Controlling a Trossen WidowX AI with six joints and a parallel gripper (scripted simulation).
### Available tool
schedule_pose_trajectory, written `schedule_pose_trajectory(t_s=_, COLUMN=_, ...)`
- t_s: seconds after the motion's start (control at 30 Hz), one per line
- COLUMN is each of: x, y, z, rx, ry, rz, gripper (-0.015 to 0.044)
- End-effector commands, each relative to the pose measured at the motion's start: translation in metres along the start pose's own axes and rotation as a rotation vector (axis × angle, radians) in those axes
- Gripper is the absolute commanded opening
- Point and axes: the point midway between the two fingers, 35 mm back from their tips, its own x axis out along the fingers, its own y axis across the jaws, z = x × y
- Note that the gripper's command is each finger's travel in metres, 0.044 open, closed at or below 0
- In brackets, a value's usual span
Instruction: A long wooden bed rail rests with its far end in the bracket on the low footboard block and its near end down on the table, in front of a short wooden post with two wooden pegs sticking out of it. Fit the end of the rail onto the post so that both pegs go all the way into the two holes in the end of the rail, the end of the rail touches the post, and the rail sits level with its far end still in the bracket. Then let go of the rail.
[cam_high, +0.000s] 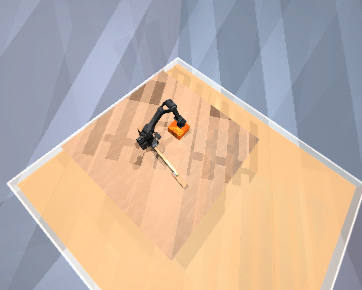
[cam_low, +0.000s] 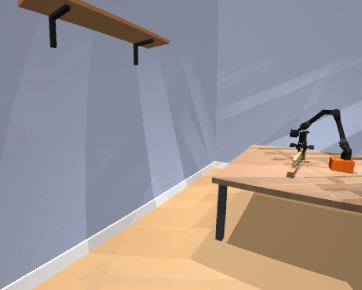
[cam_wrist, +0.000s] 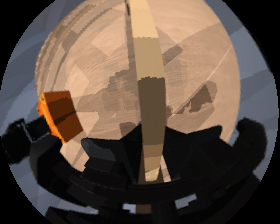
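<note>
Rail (cam_high: 165, 160) (cam_low: 298, 159) (cam_wrist: 150, 60) stretches from our gripper (cam_high: 154, 142) (cam_low: 301, 149) (cam_wrist: 148, 125), closed narrowly around it, toward the footboard block (cam_high: 181, 181) (cam_low: 291, 174); we likely grip near the post end to level and steer its holes pegward.

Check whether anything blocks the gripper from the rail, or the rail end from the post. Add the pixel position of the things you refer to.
Nothing visible between gripper (cam_wrist: 152, 145) and rail (cam_wrist: 151, 100) (cam_high: 166, 161); the jaws are shut on it. Rail end to post: can't tell, the arm hides that spot.

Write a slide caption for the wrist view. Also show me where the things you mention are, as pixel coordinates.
Black gripper (cam_wrist: 148, 125) closed on a long wooden rail (cam_wrist: 151, 102), an orange block (cam_wrist: 64, 116) off to the left.
</note>
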Motion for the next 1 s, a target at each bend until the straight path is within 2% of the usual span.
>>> schedule_pose_trajectory(t_s=0.0, x=-0.0003, y=-0.0006, z=-0.0020, rx=0.002, ry=0.002, rz=-0.004, gripper=0.0000)
schedule_pose_trajectory(t_s=0.97, x=0.0007, y=-0.0005, z=-0.0077, rx=0.002, ry=0.003, rz=-0.004, gripper=0.0000)
